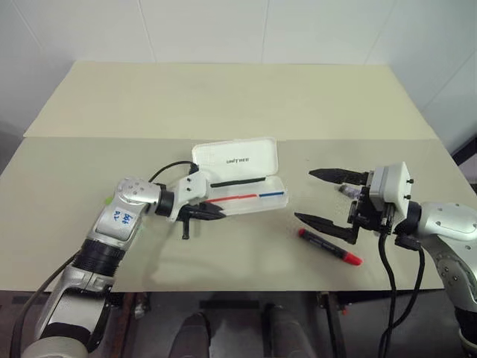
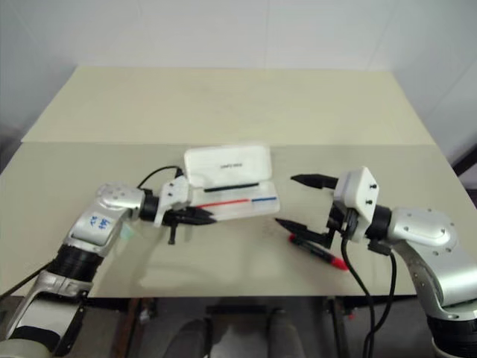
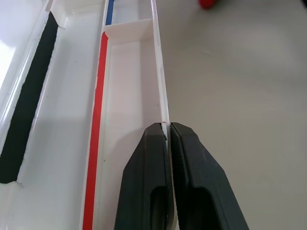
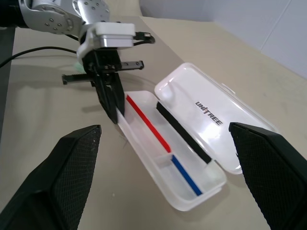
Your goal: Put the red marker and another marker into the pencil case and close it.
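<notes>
The white pencil case (image 1: 237, 158) lies open mid-table, its "UNITREE" lid tipped back and red and blue stripes showing in the tray (image 4: 144, 125). My left gripper (image 1: 216, 211) is shut on the tray's thin front wall at its left end, which the left wrist view shows pinched between the two black fingers (image 3: 148, 182). The red marker (image 1: 329, 247) lies on the table right of the case, red cap toward the front. My right gripper (image 1: 304, 195) hovers open just beyond it, with nothing between its fingers. A pale green bit (image 4: 76, 64) peeks out behind my left arm.
The beige table (image 1: 223, 104) has a seam running across it behind the case. Black cables hang from both wrists, and the table's front edge is close below the red marker.
</notes>
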`<state>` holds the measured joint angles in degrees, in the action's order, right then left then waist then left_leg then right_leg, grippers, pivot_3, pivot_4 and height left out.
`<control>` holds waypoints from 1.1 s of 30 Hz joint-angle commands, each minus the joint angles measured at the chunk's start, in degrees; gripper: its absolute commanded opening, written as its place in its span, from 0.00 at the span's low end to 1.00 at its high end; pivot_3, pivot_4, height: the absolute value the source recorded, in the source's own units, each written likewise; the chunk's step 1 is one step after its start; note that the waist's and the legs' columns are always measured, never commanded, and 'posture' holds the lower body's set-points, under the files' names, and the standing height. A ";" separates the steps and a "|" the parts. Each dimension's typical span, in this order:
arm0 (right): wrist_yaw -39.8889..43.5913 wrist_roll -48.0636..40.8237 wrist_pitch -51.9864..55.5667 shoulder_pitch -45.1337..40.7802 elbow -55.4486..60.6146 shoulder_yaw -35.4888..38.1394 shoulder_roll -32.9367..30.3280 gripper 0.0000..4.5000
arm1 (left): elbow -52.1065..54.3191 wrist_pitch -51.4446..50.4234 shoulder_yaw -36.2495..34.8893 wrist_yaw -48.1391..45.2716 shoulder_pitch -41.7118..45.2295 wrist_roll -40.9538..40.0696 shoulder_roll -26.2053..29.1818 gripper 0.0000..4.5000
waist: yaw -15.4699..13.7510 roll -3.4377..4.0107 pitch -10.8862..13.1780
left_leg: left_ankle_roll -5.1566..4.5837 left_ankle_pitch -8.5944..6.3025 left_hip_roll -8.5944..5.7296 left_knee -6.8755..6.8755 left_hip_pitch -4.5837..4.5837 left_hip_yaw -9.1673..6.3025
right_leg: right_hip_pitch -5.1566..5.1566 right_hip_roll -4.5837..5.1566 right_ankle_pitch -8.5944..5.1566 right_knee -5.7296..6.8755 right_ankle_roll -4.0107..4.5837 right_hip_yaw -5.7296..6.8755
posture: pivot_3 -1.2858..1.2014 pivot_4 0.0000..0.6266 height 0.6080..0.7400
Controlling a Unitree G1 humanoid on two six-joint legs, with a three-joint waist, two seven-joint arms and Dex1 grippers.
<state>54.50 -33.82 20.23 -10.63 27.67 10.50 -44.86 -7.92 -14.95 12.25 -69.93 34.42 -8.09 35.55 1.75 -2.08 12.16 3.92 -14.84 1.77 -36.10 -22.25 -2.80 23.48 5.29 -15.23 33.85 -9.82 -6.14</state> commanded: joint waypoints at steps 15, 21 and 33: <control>-0.24 -3.07 2.66 4.30 4.65 5.67 -2.95 1.00 | 4.17 1.91 2.12 -5.30 -3.21 -0.83 1.44 0.01 | -0.15 0.00 0.00 | 0.00 0.00 0.00 -0.05 -0.01 0.00 | -0.02 0.01 -0.11 0.00 0.22 -0.01 | 0.52 0.24 1.00; 0.02 -2.99 2.74 3.19 4.01 4.47 -2.75 1.00 | 4.99 0.49 1.75 -3.57 -2.82 -0.86 0.50 0.37 | -0.16 0.00 0.00 | 0.00 0.00 0.00 -0.05 -0.01 0.00 | -0.02 0.00 -0.11 0.00 0.22 -0.01 | 0.52 0.24 1.00; 1.60 -2.43 1.59 1.56 0.96 1.77 -1.66 1.00 | 11.92 -4.82 -5.81 -1.95 -3.93 -6.50 4.80 0.59 | -0.03 0.00 0.00 | 0.00 0.00 0.00 -0.03 -0.01 0.00 | 0.00 0.00 -0.11 0.02 0.20 -0.01 | 0.52 0.24 1.00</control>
<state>55.53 -35.69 22.69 -8.51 28.52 11.59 -46.68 0.78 -18.55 9.15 -72.02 30.87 -12.09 39.18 1.72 -2.08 12.16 3.92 -14.84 1.78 -36.14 -22.26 -2.81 23.48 5.29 -15.33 33.89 -9.62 -6.15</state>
